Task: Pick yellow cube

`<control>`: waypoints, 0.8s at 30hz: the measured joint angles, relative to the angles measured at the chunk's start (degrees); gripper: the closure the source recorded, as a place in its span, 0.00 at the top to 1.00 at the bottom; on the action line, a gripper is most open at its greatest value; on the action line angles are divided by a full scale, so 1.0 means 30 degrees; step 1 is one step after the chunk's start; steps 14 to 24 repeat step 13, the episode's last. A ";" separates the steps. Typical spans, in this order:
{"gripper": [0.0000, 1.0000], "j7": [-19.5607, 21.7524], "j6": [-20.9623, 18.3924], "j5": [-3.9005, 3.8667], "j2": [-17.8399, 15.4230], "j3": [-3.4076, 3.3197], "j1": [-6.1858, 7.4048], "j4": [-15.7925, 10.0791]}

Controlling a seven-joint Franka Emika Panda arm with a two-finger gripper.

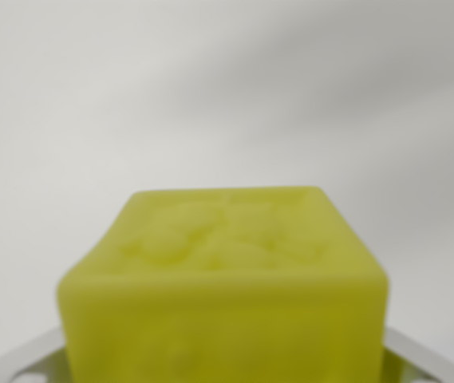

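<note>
Nearest us, the gripper shows only as pale fingertips at the lower corners, flanking the yellow cube; we cannot tell whether they press it. The cube fills the lower centre, blurred. Beyond lies plain white table. We judge the grasp underway; next, confirm closure, then lift.

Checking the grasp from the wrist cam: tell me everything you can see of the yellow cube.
The yellow cube fills the lower middle of the wrist view, very close and blurred. It is yellow-green, matte, with softly rounded edges and a lumpy raised pattern on its top face; the material looks like foam or soft plastic, though blur makes that uncertain. It sits roughly level, one face toward the camera, its bottom cut off by the frame. Pale grey parts flank it at both lower corners, probably the gripper; contact cannot be confirmed. Behind it is a plain white surface.
</note>
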 joint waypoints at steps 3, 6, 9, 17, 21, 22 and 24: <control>0.00 0.0003 -0.0353 -0.0003 -0.0206 0.0000 0.0000 0.0145; 0.00 0.0004 -0.0510 -0.0005 -0.0301 0.0000 0.0000 0.0215; 0.00 0.0004 -0.0528 -0.0005 -0.0310 0.0000 0.0000 0.0222; 0.00 0.0004 -0.0528 -0.0006 -0.0310 0.0000 0.0000 0.0222; 0.00 0.0004 -0.0528 -0.0006 -0.0310 0.0000 0.0000 0.0222; 0.00 0.0004 -0.0528 -0.0006 -0.0310 0.0000 0.0000 0.0222; 0.00 0.0004 -0.0528 -0.0006 -0.0310 0.0000 0.0000 0.0222</control>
